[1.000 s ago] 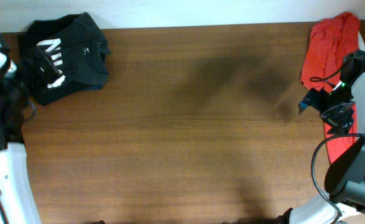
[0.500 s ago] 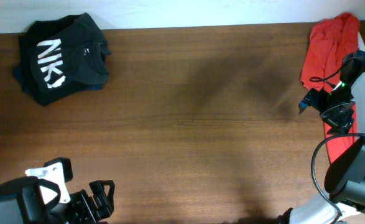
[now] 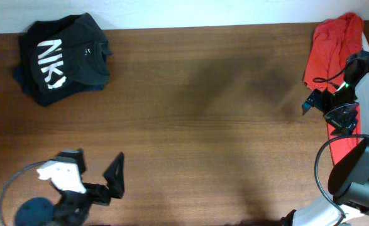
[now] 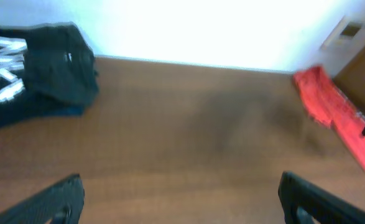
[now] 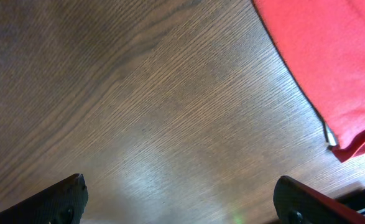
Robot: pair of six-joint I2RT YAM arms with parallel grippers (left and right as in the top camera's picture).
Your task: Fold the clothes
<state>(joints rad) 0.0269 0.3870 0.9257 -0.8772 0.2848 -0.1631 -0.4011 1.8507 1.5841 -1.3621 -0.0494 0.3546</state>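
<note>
Charcoal-black tee (image 3: 61,59) sits bunched up at the far-left corner of the wood table (image 3: 203,125), white block lettering facing up. It's well apart from both arms. The L wrist cam picks it up too (image 4: 33,68), top left, soft and blurry, with a darker edge poking out under its near side; can't tell if that's a separate garment. Over on the far-right edge, the red shirt (image 3: 332,47) lies crumpled in a long strip down the table's side, and its lower part is hidden behind the R arm. L gripper (image 3: 96,168) is at the near-left of the table, fingers spread wide, nothing between them, just bare wood ahead in its own cam (image 4: 188,205). R gripper (image 3: 311,100) hangs just beside the red shirt's inner edge. In the R wrist view it's released as well (image 5: 182,205): both finger tips sit far apart at the bottom corners, with plain wood grain between them. The red cloth (image 5: 331,62) fills the top-right of that view, off to the side of the fingers and not between them. Neither tool is touching any cloth.
</note>
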